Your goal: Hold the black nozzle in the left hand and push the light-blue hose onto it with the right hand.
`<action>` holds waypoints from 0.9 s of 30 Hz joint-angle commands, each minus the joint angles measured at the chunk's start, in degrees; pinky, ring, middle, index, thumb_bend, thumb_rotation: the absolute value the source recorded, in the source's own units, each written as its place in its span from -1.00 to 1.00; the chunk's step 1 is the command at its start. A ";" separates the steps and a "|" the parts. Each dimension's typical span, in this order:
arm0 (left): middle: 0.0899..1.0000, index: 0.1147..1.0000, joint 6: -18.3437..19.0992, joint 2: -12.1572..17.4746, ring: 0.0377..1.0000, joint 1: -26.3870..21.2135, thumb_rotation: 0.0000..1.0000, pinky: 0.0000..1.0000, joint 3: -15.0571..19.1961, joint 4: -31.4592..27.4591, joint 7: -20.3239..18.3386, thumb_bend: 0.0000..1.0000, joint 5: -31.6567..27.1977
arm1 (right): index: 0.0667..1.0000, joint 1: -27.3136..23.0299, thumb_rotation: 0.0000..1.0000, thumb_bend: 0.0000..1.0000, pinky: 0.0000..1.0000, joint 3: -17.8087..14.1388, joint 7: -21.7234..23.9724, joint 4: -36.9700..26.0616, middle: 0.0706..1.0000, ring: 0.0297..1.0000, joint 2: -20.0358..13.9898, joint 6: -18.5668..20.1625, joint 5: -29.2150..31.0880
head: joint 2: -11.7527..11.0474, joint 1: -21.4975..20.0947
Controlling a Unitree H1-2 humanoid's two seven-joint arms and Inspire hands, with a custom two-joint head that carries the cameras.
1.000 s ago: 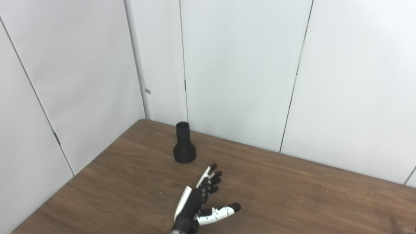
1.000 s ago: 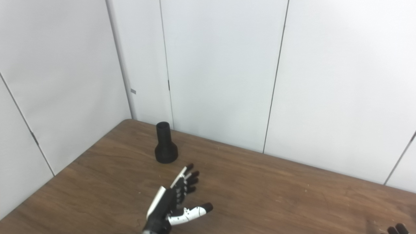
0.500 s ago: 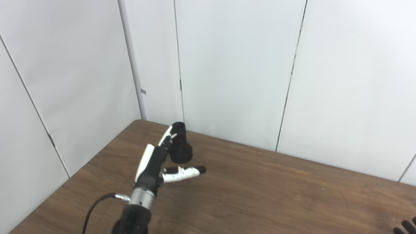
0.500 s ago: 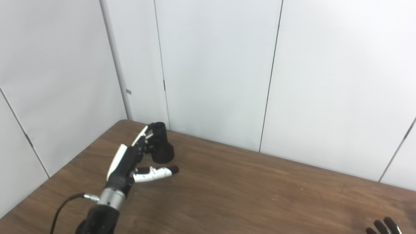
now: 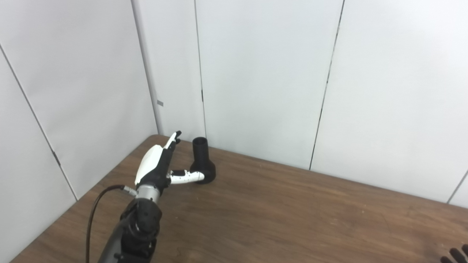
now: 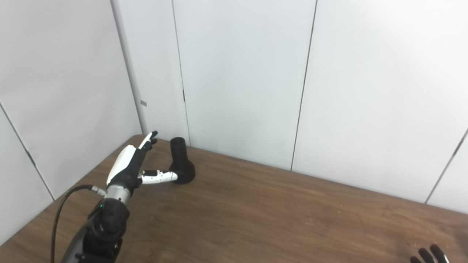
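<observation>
Nearest, at the bottom right corner, only the dark fingertips of the right hand (image 6: 429, 255) show above the brown bench (image 5: 292, 219), too little to tell how far it is spread. Farther back on the left, the left hand (image 5: 157, 166) is spread wide and grips nothing, fingers pointing up just left of the black nozzle (image 5: 202, 160) and thumb reaching in front of its flared base, not touching. Beyond, the nozzle stands upright near the white wall panels (image 5: 256, 73).

Bright, even, diffuse light; soft faint shadows, no glare, slightly soft focus.
</observation>
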 commanded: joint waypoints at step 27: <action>1.00 1.00 -0.18 2.83 1.00 -16.01 0.01 1.00 -5.02 24.05 -10.18 0.97 13.61 | 0.90 0.89 1.00 -0.04 0.49 2.10 3.45 -4.40 0.75 0.75 -1.95 -3.32 -0.14 | 1.10 -0.67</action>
